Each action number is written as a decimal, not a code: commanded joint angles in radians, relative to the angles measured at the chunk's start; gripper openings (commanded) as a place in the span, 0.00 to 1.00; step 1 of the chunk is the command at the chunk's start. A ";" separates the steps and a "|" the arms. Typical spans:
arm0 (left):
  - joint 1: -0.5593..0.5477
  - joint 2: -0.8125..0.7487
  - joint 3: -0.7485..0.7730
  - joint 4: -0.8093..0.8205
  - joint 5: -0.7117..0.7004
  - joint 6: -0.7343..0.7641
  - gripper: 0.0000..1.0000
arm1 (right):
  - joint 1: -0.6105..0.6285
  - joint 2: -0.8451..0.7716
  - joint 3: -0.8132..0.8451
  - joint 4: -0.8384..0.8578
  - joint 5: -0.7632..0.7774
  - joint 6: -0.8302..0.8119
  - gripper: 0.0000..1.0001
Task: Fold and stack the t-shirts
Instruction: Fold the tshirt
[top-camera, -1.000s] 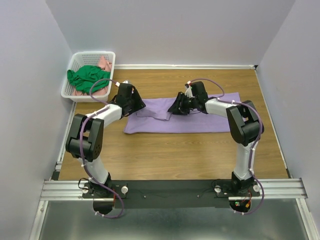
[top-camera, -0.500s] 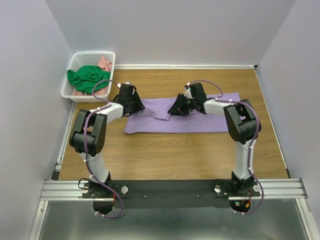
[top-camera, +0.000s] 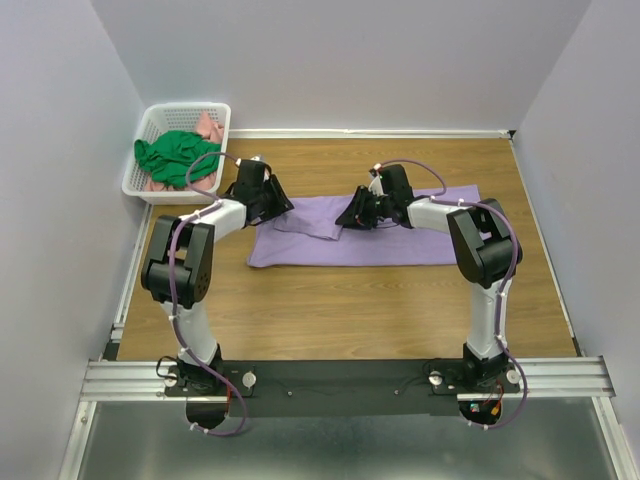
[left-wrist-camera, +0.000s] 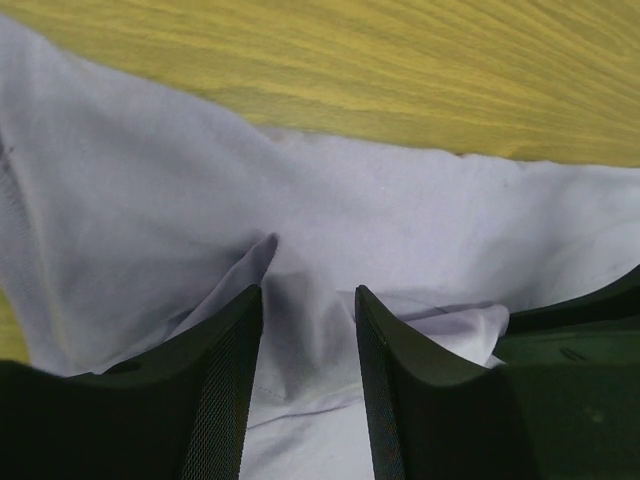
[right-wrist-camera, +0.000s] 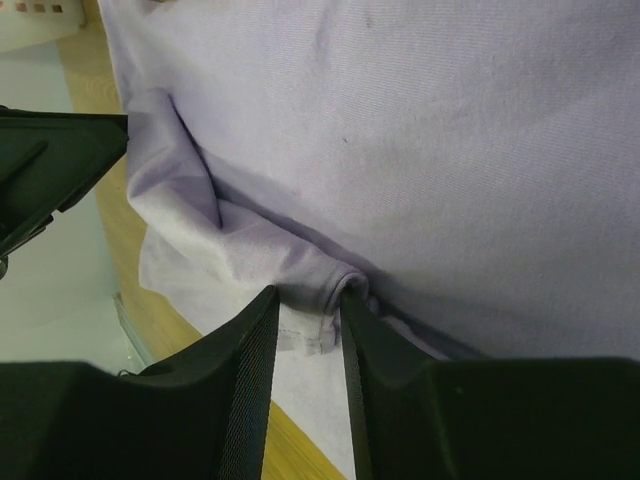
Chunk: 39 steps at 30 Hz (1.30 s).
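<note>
- lavender t-shirt (top-camera: 400, 238) lies flat across the middle of the counter (top-camera: 350, 310) as a long band, with a flap doubled over left of its centre
- green t-shirt (top-camera: 170, 155) and pink t-shirt (top-camera: 208, 127) sit crumpled in the white basket (top-camera: 160, 112) at the far-left corner, well apart from the work
- left fingers (left-wrist-camera: 235, 340) are down on the shirt's left end, standing apart either side of a raised crease; cloth fills the gap, but I cannot tell whether they bite it yet
- right fingers (right-wrist-camera: 255, 345) are down at the edge of the doubled flap, drawn in narrow on a rolled bunch of hem, with cloth pressed against both inner faces
- risk: the right pinch looks to hold more than one layer, so a lift could drag the under layer along and undo the flap
- risk: the left crease is shallow; if those fingers catch only the top ply or slip off, one end rises alone and the fold goes skewed
- risk: uneven pull between the two arms would wrinkle the band instead of folding it square
- versus a second ago: the left arm's elbow has swung in and its wrist sits a little farther back
- the right arm has barely moved, elbow a touch left; shirt outline and basket contents are unchanged
</note>
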 joint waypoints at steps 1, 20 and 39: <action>0.003 0.040 0.030 0.017 0.037 0.018 0.50 | -0.001 0.023 0.014 0.031 0.026 0.015 0.38; 0.020 0.085 0.085 -0.003 0.008 0.047 0.00 | -0.001 0.032 -0.011 0.048 0.041 0.018 0.09; 0.032 0.114 0.119 0.026 -0.126 0.104 0.00 | -0.026 -0.044 -0.163 0.127 0.196 0.104 0.01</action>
